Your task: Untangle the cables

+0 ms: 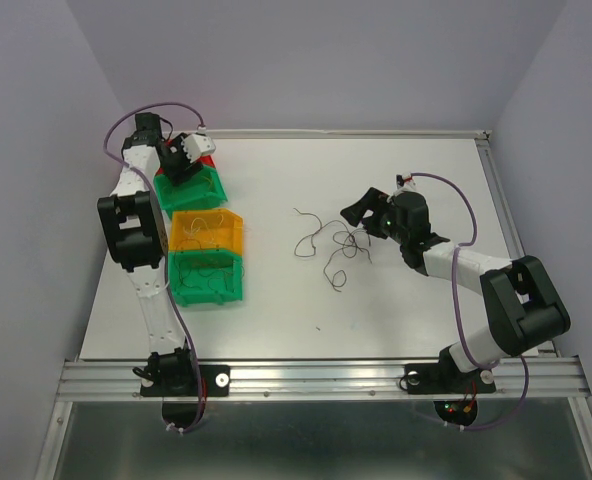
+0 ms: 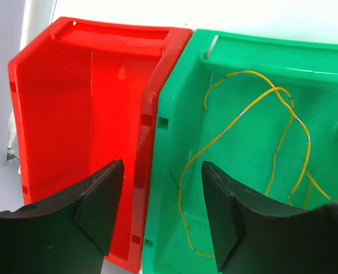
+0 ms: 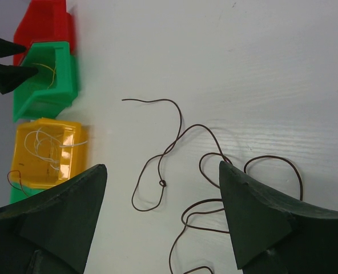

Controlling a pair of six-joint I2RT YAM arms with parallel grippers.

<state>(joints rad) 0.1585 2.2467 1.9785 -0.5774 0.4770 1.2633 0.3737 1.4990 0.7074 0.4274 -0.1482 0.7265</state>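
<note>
From the overhead view I have the left gripper up at the far left corner of the table, above the row of bins. Its wrist camera looks down at a slant on the wall shared by the red bin and the far green bin. The jaws stand apart with the two bins' adjoining walls between them. The red bin's floor looks bare. In the green one lies a thin yellow wire, looping from the far wall down toward the near corner.

Next in the row toward me comes the orange bin, with pale, whitish strands curled inside, then a second green bin holding a dark strand or two — too fine for me to say more.

The rest of the cables lie loose on the bare table right of the bins, well apart from them. They are dark, hair-thin wires in a sprawling tangle. One long strand runs out toward the far left, and a small knot sits where it crosses itself.

The right gripper hangs over the right side of that tangle with its fingers spread wide — open, holding nothing, the wires lying between and under them.
</note>
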